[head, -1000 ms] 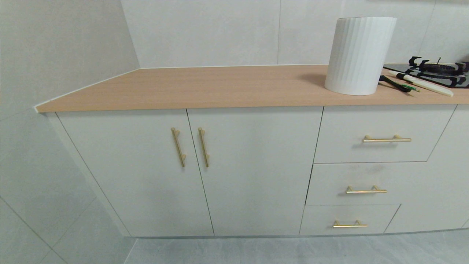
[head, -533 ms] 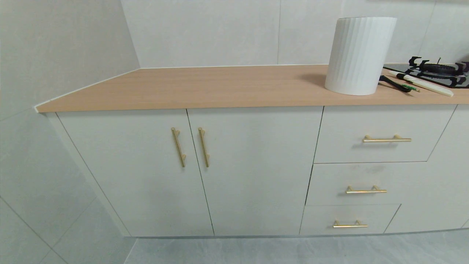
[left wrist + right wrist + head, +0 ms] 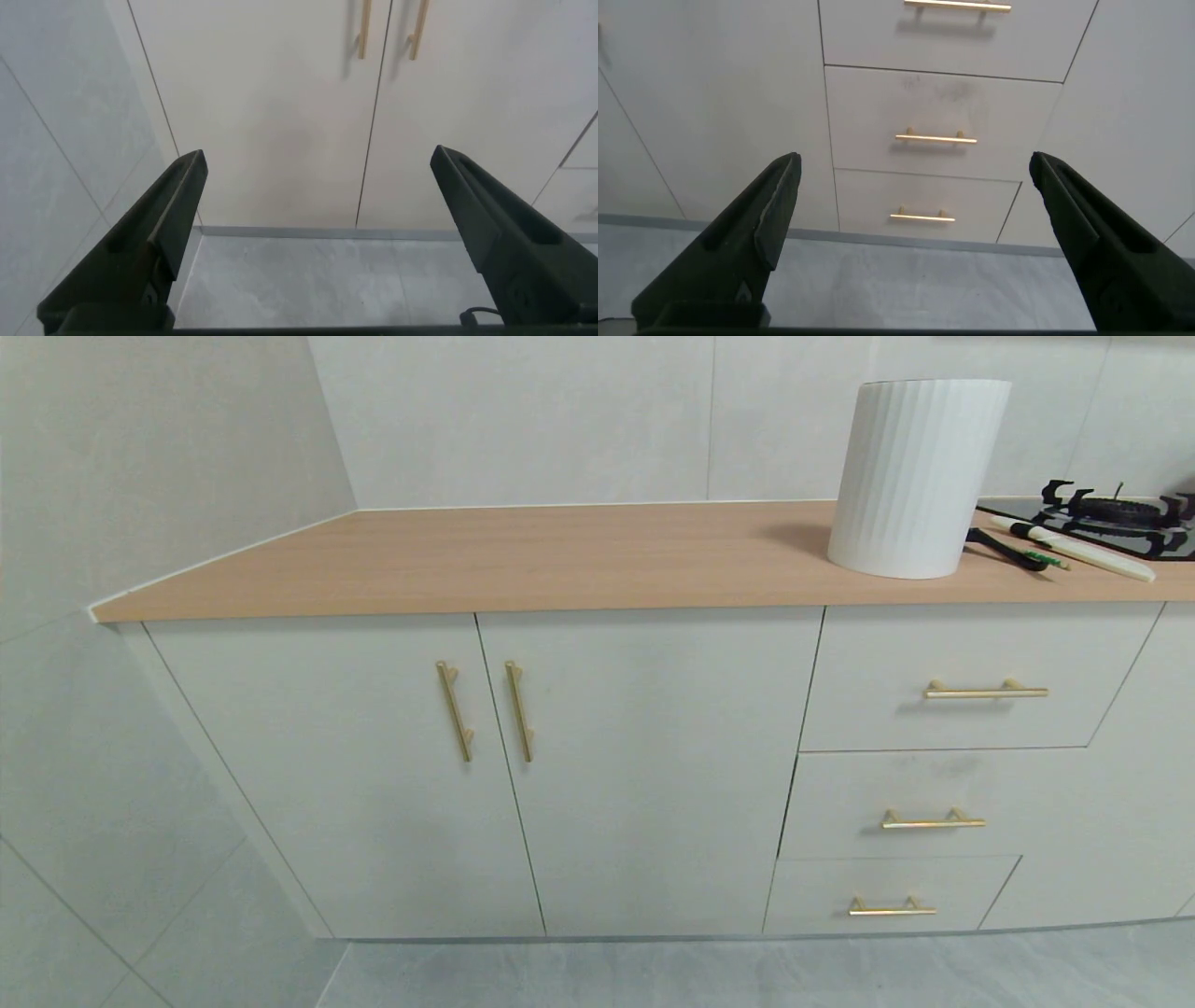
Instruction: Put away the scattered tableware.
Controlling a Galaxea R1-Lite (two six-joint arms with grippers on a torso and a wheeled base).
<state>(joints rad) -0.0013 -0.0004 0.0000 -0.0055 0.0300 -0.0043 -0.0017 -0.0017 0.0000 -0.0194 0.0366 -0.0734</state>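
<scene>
Left gripper (image 3: 318, 161) and right gripper (image 3: 915, 163) sit low facing the cabinet fronts, jaws wide apart, empty. Long white-handled utensil (image 3: 1074, 549) and black utensil (image 3: 1004, 549) lie on the wooden countertop (image 3: 560, 555) beside the white ribbed cylindrical holder (image 3: 920, 476). Suggest raising the right arm and pinching one handle mid-length.

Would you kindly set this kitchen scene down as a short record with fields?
Counter: light wooden countertop over white cabinets.
Holder: tall white ribbed cylinder, upright on the counter's right part.
Tableware: long cream utensil and black-handled utensil, lying between the cylinder and the black hob grate.
Storage: two cabinet doors and three drawers, gold bar handles, all shut.
Left gripper: fingers open, empty, facing the doors.
Right gripper: fingers open, empty, facing the drawers.
</scene>
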